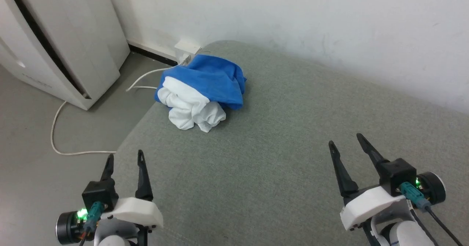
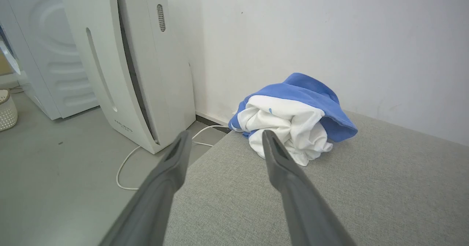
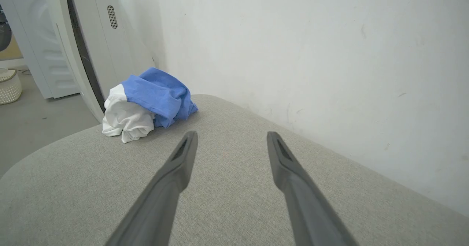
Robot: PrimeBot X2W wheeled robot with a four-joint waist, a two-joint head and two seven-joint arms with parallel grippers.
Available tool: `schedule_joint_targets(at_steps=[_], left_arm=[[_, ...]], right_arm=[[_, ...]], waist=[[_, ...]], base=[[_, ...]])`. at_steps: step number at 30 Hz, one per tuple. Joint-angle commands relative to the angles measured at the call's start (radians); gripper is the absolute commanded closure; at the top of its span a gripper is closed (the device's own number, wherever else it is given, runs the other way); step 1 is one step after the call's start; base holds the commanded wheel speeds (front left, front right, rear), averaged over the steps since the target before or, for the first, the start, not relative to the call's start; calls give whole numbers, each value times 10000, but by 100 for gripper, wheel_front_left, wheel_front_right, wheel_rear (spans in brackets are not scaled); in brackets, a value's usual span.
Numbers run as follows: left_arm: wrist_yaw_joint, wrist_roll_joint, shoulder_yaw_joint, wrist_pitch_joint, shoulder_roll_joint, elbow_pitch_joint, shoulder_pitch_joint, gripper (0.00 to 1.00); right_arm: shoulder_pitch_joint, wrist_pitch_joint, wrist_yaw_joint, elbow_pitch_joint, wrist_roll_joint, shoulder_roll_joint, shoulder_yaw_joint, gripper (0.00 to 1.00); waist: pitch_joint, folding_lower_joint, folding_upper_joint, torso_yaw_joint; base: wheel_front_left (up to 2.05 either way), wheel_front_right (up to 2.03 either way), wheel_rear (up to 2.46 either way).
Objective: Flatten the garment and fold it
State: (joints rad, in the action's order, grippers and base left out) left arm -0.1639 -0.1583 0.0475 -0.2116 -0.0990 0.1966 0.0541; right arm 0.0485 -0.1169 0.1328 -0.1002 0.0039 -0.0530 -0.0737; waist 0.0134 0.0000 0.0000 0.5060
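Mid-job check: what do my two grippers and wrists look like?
The left gripper and right gripper each have two long, tapering black fingers on a black block. Behind sit a white moulded shell, a black round wrist module with a green light, and a teal connector; the right one trails a dark cable.

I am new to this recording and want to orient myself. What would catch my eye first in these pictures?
The garment, a crumpled blue and white bundle, lies at the far left edge of the grey cushion, near the wall. The left hand and right hand hang open at the near side, both apart from it.
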Motion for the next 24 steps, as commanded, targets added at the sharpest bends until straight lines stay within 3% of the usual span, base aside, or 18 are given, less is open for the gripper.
schedule_joint_targets(at_steps=[1,7,11,20,24], left_arm=[[-90,-112,-9,-93,-78,82,244,0],[1,-475,-189,-208,-329,-21,699,0],[261,-936,-347,114,-591,72,1566,0],[1155,-2927,-1050,1895,-1233,1270,4624,0],[1211,-3721,-1415,3259,-1556,1918,5567,0]], right_arm=[[226,-94,-18,-46,75,23,-71,0],[537,-8,-19,72,-21,24,-285,0],[913,159,-19,342,-312,23,-359,0],[2075,308,-21,704,-445,-226,-729,0],[2538,215,-21,662,-350,-277,-900,0]], waist=[[63,0,0,20],[650,0,0,-322],[1633,0,0,-774],[4252,0,0,-2145],[5029,0,0,-2867]], base=[[0,0,0],[0,0,0],[0,0,0],[0,0,0],[0,0,0]])
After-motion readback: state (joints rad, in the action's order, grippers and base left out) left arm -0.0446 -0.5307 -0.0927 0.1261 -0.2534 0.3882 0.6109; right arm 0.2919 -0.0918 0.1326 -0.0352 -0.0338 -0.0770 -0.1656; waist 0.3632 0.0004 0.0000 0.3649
